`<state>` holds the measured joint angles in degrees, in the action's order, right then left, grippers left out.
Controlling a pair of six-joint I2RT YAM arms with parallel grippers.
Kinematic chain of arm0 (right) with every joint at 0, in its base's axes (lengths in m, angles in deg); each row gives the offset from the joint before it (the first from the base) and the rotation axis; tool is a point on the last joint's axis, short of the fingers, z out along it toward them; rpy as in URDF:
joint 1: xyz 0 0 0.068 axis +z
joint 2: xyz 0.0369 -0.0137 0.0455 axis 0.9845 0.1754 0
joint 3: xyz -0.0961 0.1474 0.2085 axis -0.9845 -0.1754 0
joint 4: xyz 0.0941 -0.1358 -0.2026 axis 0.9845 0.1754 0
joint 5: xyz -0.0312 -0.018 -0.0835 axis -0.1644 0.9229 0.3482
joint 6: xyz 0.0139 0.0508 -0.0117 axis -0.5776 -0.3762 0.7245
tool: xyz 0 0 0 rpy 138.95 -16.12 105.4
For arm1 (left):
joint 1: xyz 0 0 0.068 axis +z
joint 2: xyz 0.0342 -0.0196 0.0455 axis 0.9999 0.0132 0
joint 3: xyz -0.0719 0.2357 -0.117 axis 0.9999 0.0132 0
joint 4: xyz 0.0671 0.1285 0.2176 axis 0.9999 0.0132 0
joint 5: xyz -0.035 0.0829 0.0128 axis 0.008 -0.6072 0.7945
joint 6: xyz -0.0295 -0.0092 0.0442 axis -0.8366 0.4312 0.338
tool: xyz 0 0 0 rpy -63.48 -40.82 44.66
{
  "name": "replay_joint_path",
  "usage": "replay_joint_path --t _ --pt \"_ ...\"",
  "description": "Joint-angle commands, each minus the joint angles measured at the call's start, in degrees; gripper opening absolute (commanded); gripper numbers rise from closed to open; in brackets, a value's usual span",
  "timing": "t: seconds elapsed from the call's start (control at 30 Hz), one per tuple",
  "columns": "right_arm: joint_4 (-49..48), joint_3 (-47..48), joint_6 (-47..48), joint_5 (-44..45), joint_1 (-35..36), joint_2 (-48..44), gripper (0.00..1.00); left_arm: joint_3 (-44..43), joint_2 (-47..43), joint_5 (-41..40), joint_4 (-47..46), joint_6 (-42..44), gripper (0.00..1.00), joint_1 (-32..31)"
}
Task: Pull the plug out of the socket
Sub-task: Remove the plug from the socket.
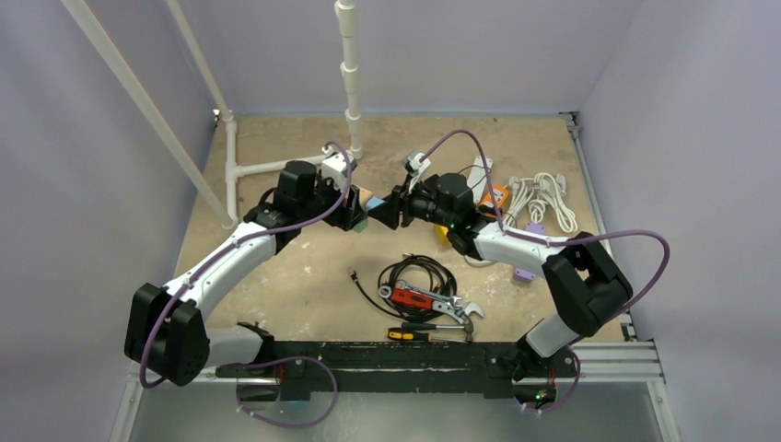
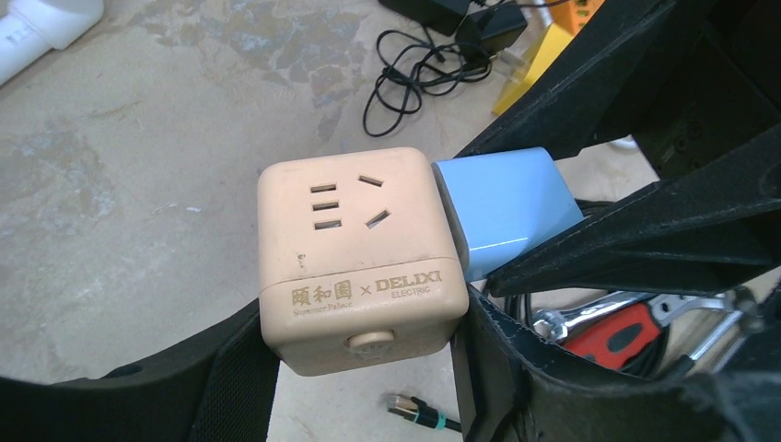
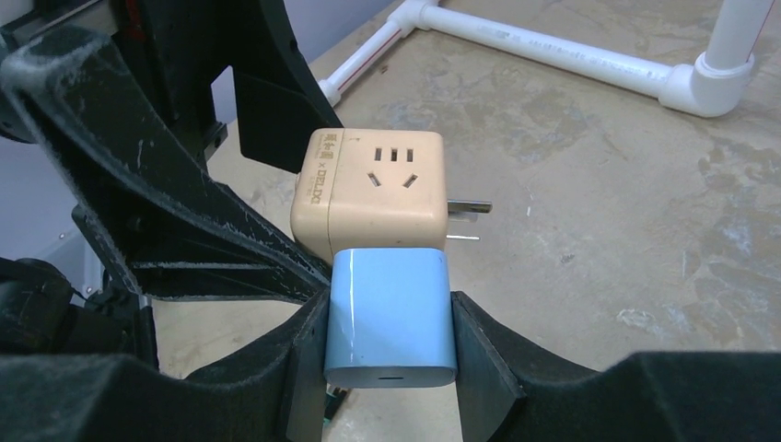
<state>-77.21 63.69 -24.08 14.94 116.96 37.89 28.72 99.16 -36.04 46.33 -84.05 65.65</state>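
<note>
A beige cube socket (image 2: 359, 262) is held above the table between my left gripper's (image 2: 368, 368) black fingers, which are shut on its sides. A light blue plug (image 2: 507, 207) sits against the cube's right face. My right gripper (image 3: 391, 354) is shut on the blue plug (image 3: 391, 318), one finger on each side. In the right wrist view the beige socket (image 3: 373, 189) sits just beyond the plug, with its own metal prongs sticking out to the right. In the top view the two grippers meet at mid-table, left (image 1: 350, 210) and right (image 1: 387, 210).
White PVC pipes (image 1: 276, 166) stand at the back left. A coiled black cable (image 1: 419, 276), a red-handled wrench (image 1: 433, 302) and a screwdriver (image 1: 414, 333) lie in front. A white power strip with cords (image 1: 543, 198) and an orange block (image 1: 497, 195) lie at the back right.
</note>
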Motion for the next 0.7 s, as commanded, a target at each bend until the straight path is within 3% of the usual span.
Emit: replay_joint_path --t 0.0,0.17,0.3,0.43,0.67 --pt "4.8 1.9 2.5 1.6 -1.3 -2.1 0.00 -2.1 -2.8 -9.6 1.8 6.6 0.00 -4.7" --pt "6.7 2.9 3.2 3.0 -1.4 -4.7 0.00 -2.7 -1.8 -14.0 3.5 9.2 0.00 -7.3" --pt "6.8 2.6 3.4 3.4 -1.4 -6.0 0.00 -2.6 -2.1 -12.8 3.4 8.7 0.00 -7.5" --pt "6.1 2.1 3.4 3.1 -1.3 -4.9 0.00 -2.4 -2.5 -8.3 1.7 6.3 0.00 -6.1" --pt "5.1 0.6 2.8 3.6 -1.4 -2.9 0.00 -1.0 -2.3 5.8 -6.0 -4.7 0.00 4.2"
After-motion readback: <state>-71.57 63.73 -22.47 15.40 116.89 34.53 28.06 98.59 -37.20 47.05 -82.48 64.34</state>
